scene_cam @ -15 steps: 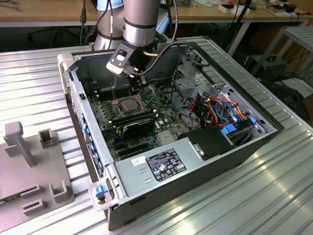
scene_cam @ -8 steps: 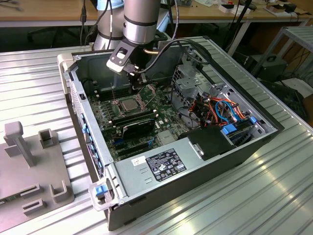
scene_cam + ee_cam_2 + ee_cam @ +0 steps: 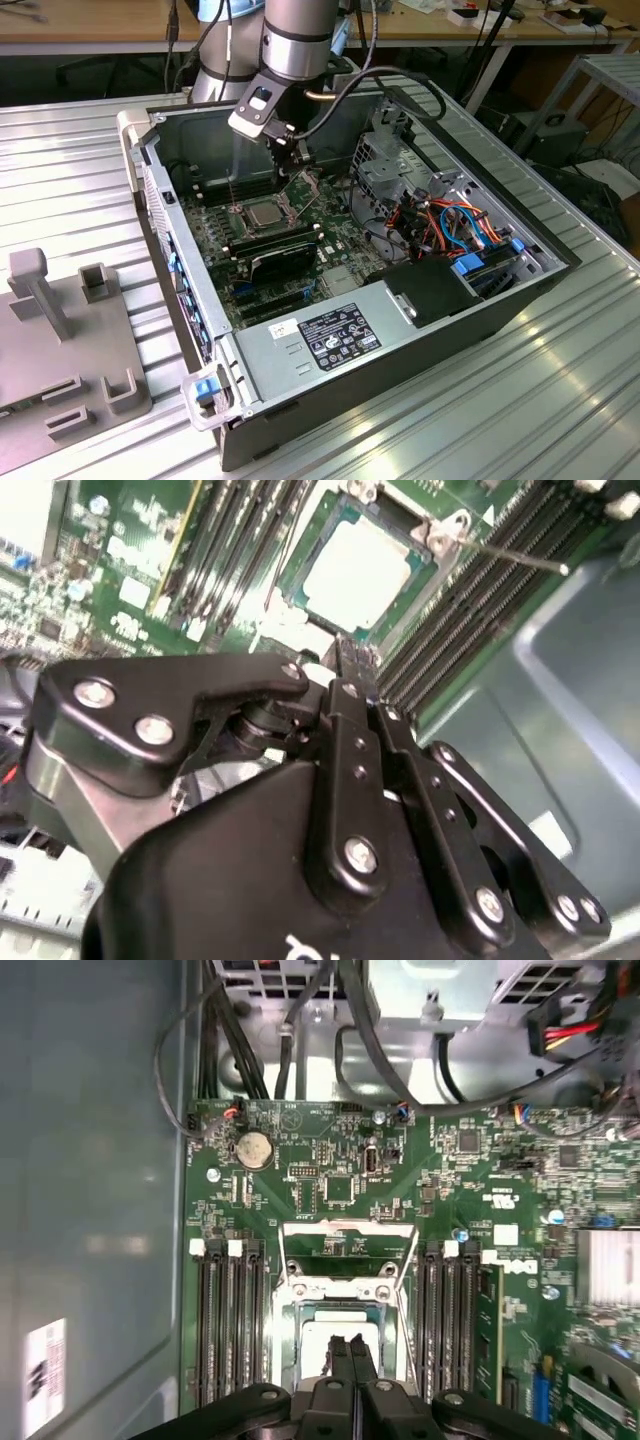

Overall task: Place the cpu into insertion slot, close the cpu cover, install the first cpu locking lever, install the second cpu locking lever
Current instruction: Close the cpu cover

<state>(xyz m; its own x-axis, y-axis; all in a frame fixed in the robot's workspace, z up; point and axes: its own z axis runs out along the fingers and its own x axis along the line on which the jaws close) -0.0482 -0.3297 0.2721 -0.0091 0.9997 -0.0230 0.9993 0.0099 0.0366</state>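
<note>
The cpu (image 3: 262, 212) lies flat in the insertion slot (image 3: 243, 217) on the green board, its dull silver top (image 3: 352, 568) facing up. The cpu cover (image 3: 348, 1252), a silver frame with a square cut-out, stands swung open behind the slot; in the exterior view the cover (image 3: 303, 192) leans up beside the chip. My gripper (image 3: 350, 1348) hangs just above the cpu (image 3: 318, 1345) with its two black fingers pressed together and nothing between them. A thin locking lever (image 3: 512, 553) sticks out free beside the slot.
Long black memory slots (image 3: 228, 1320) run along both sides of the socket. Cable bundles (image 3: 290, 1040) and the metal drive cage (image 3: 400, 170) crowd the case's right side. The power supply (image 3: 330, 335) sits at the case front. A grey fixture (image 3: 60, 340) stands at the exterior view's left.
</note>
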